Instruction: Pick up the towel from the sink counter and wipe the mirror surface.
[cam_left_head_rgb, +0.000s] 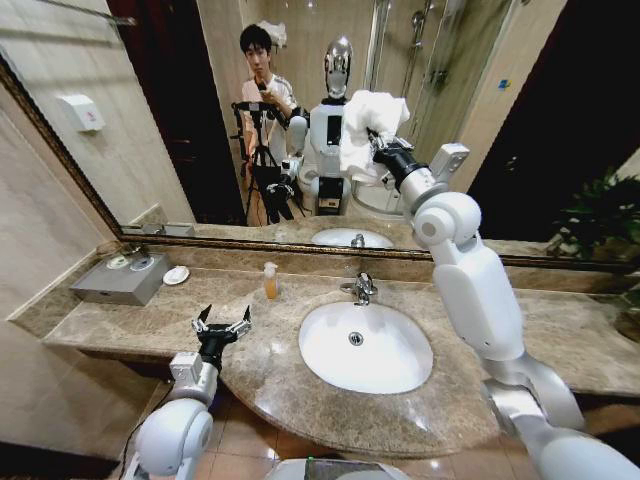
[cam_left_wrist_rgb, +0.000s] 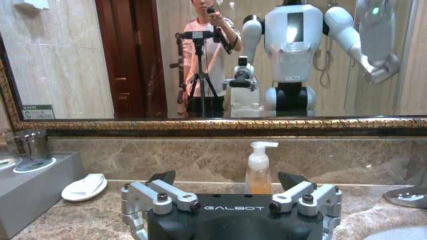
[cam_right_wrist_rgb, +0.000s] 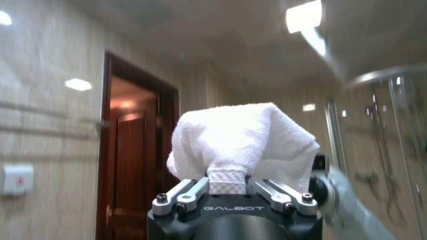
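The towel is white terry, bunched into a soft lump, and it's held up against the mirror by the right gripper, well above the counter. In the right wrist view the towel is seen puffing out ahead of the right gripper, with a waffle-weave hem strip pinched between the fingers, so the jaws are closed tight on that strip and the bulk of the cloth is pointed forward, away from the wrist. No clear long axis can be made out on it, it's just a rounded wad. The mirror is a big flat rectangle edged by a thin dark bronze frame with a fine pattern, and its long side runs along the counter. The counter is mottled brown-beige marble, polished, with a front edge that bulges out in a curve around an oval white basin; a chrome faucet is set behind the basin. The left gripper is parked low over the counter's front edge, left of the basin, jaws spread wide with nothing in them. A clear pump bottle of amber liquid is seen beyond it by the backsplash, and a small white soap dish is off to the side.
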